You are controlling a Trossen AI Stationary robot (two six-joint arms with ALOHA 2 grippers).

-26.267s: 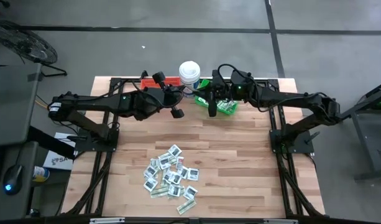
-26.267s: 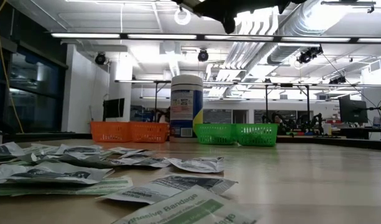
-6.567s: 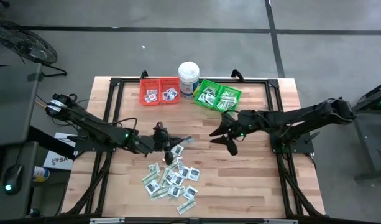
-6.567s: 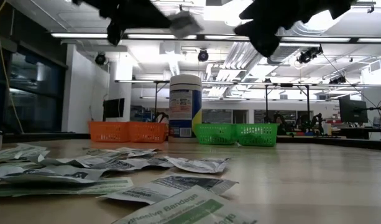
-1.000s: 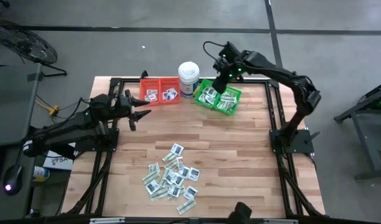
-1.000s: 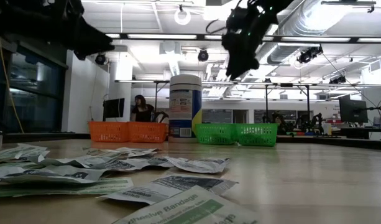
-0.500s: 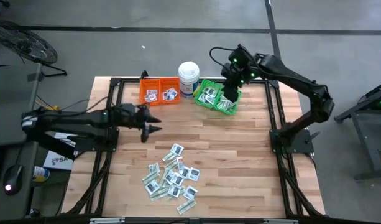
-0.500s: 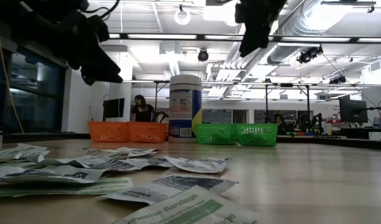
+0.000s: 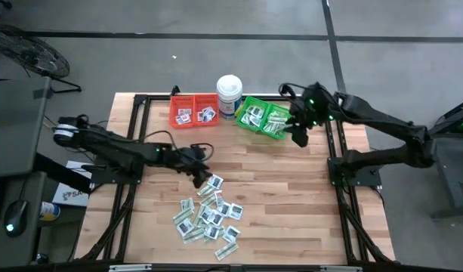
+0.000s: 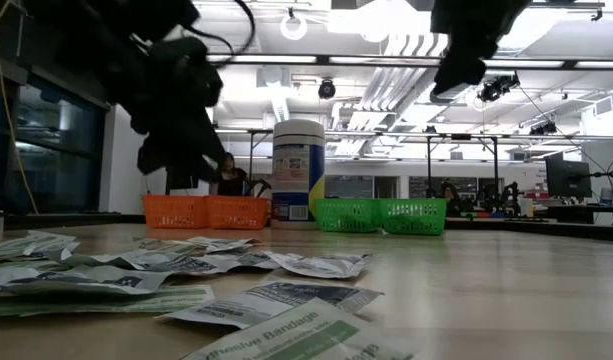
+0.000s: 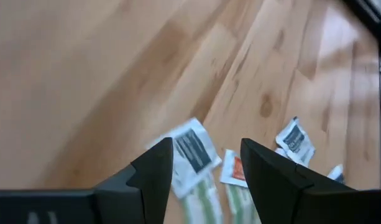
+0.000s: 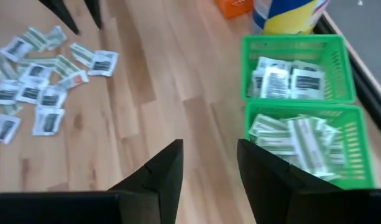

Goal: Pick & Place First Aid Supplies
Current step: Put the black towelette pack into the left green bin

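Observation:
The first aid supplies (image 9: 208,215) lie in a loose pile of white square packets and green-and-white strips on the wooden table, toward its near side. My left gripper (image 9: 201,177) hangs open just above the pile's far end. In the left wrist view its fingers (image 11: 159,168) stand either side of a white packet with dark print (image 11: 193,149), without touching it. My right gripper (image 9: 299,139) is open and empty (image 12: 209,165), held in the air beside the right end of the green bins (image 9: 263,117).
Red bins (image 9: 193,112) with a few white packets, a tall white tub (image 9: 229,92) and green bins (image 12: 299,93) full of packets stand in a row along the far edge. Bare wood lies between the bins and the pile.
My left gripper has swung from beside the red bins toward the table's near side and down to the far end of the pile, rolling its wrist as it went. My right gripper has drawn away from above the green bins toward the table's right and near side.

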